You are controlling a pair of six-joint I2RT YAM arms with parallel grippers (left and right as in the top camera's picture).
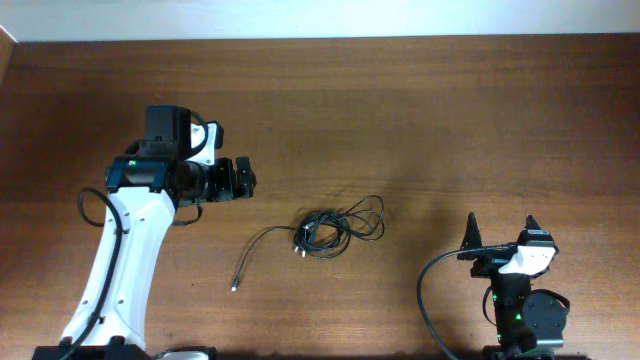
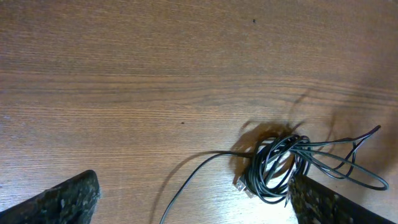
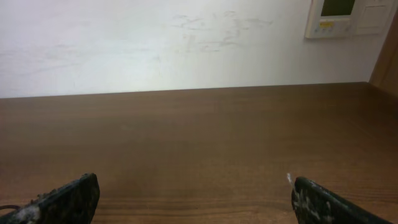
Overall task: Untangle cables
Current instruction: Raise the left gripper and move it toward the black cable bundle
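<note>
The cables (image 1: pixel 322 232) are thin black wires in a knotted coil at the table's middle. Loose loops spread to the right toward (image 1: pixel 372 215). One strand trails left and down to a small plug (image 1: pixel 235 288). In the left wrist view the coil (image 2: pixel 277 163) lies near the right finger, with a metal plug end (image 2: pixel 242 185) beside it. My left gripper (image 1: pixel 243 178) is open and empty, up and left of the coil. My right gripper (image 1: pixel 503 232) is open and empty at the front right; its view shows only bare table between the fingers (image 3: pixel 196 199).
The brown wooden table (image 1: pixel 450 120) ends at a white wall (image 3: pixel 155 43) behind it. A wall control panel (image 3: pixel 336 17) hangs at the upper right of the right wrist view.
</note>
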